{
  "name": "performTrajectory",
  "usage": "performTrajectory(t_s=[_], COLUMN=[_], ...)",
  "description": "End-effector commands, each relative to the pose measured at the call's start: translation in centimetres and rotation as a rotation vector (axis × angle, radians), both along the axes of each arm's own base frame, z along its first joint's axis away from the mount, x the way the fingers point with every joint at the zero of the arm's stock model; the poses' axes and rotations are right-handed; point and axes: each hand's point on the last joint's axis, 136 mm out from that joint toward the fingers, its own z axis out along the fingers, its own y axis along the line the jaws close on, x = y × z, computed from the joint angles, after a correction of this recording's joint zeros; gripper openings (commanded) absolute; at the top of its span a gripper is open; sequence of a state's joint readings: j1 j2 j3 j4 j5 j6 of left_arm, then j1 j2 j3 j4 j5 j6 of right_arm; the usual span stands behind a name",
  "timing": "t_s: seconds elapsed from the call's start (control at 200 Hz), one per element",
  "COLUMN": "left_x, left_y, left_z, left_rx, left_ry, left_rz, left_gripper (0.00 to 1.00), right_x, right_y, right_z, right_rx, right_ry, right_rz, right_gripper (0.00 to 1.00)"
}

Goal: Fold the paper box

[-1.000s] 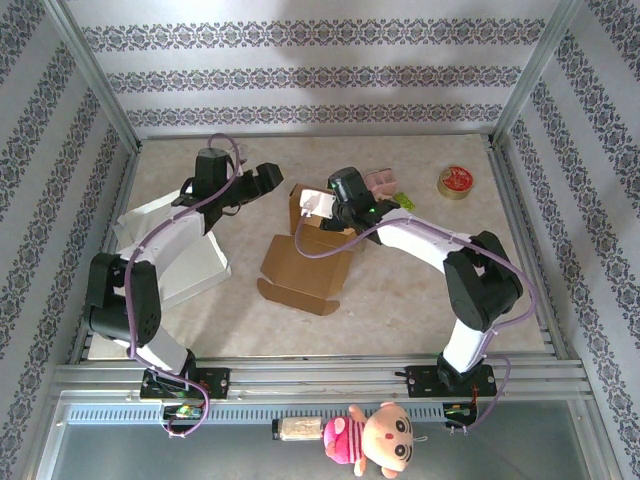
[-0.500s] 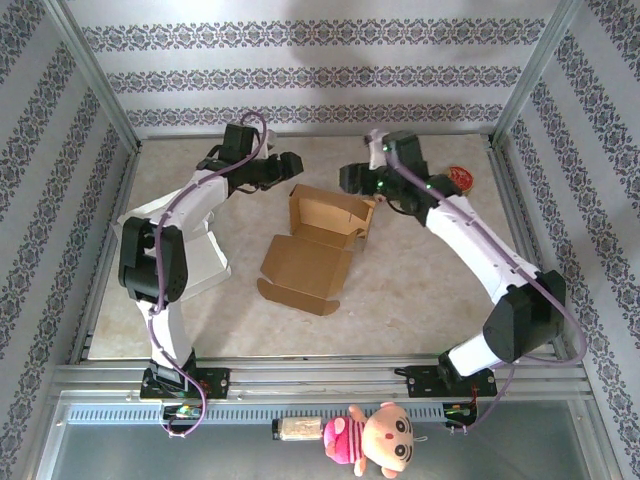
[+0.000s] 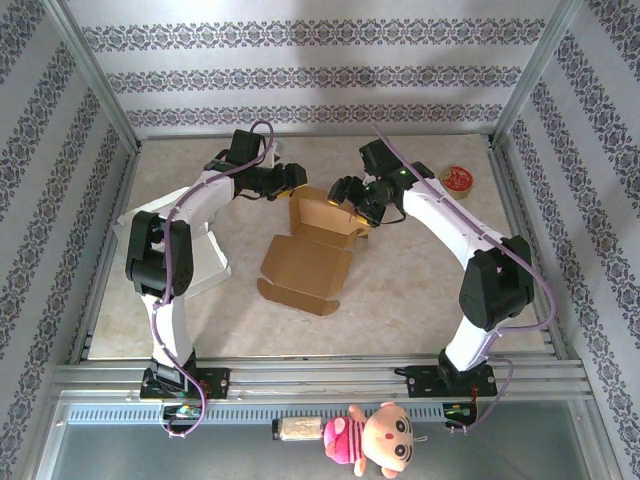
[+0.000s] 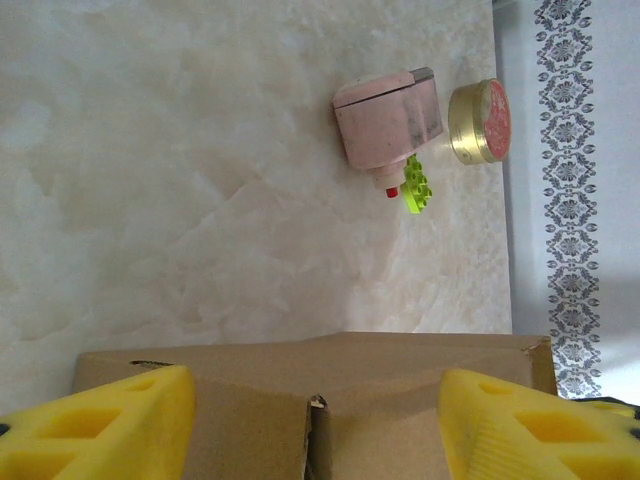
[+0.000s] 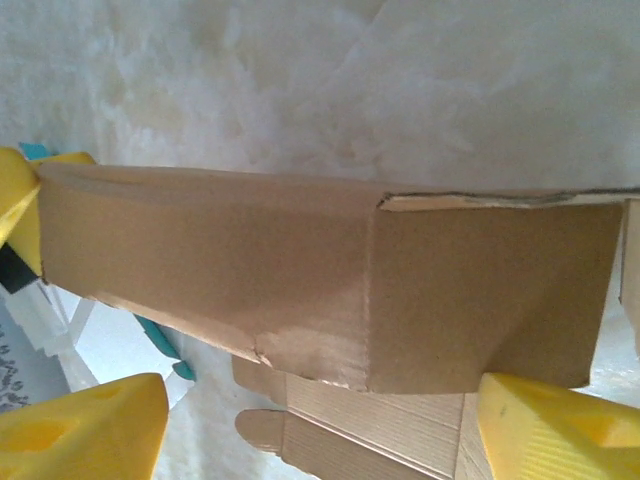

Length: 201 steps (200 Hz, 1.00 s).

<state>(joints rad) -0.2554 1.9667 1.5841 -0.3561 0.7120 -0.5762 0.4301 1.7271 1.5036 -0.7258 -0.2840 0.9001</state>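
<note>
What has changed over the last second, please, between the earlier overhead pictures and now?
The left arm stretched out and its left hand moved right, up to the left end of the cardboard box's upright back wall. The right hand left its spot over the box, swung back, then closed in on the wall's right end. Both stand open, nothing held. The box, white sheet and round tin stayed put.

Paper box (image 3: pixel 318 240): brown corrugated cardboard, matt, fluting lines on flap, raw cut edges. Table (image 3: pixel 400 290): marble-look, smooth, faint sheen. Fingers (image 5: pixel 560 430): yellow plastic, matt, finely ribbed. Round tin (image 4: pixel 478 122), upper right: gold metal, glossy. Pink container (image 4: pixel 388 130): smooth plastic. Doll (image 3: pixel 375 438), bottom centre: plush cloth.
</note>
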Motion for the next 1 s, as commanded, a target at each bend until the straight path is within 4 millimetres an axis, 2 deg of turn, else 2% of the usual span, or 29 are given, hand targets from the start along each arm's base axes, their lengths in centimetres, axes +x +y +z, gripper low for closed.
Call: performTrajectory(t_s=[0.0, 0.165, 0.27, 0.685, 0.775, 0.835, 0.929, 0.999], left_x=[-0.4, -0.6, -0.7, -1.7, -1.8, -2.0, -2.5, -2.7], left_y=[-0.9, -1.2, -1.3, -3.0, -3.1, -3.3, -4.0, -3.9], left_z=[0.1, 0.1, 0.1, -0.1, -0.2, -0.1, 0.0, -0.4], left_rx=[-0.021, -0.031, -0.034, -0.079, -0.077, -0.08, -0.103, -0.094], left_ry=[-0.003, -0.005, -0.004, -0.004, -0.003, -0.006, -0.007, 0.006], left_rz=[-0.036, -0.045, -0.053, -0.104, -0.102, -0.103, -0.104, -0.084], left_gripper=[0.64, 0.63, 0.62, 0.58, 0.57, 0.57, 0.57, 0.57], right_x=[0.8, 2.1, 2.8, 4.3, 4.4, 4.4, 4.0, 3.3], right_y=[-1.0, -1.8, -1.6, -0.1, -0.3, -0.5, -1.1, -1.3], right_z=[0.1, -0.5, -0.7, -0.7, -0.7, -0.7, -0.7, -0.1], right_rx=[-0.048, -0.102, -0.101, -0.053, -0.067, -0.08, -0.111, -0.129], right_ry=[-0.009, -0.049, -0.078, -0.163, -0.177, -0.183, -0.187, -0.2], right_rz=[-0.066, -0.083, -0.071, -0.049, -0.049, -0.047, -0.035, -0.01], right_gripper=[0.84, 0.91, 0.9, 0.58, 0.5, 0.48, 0.49, 0.6])
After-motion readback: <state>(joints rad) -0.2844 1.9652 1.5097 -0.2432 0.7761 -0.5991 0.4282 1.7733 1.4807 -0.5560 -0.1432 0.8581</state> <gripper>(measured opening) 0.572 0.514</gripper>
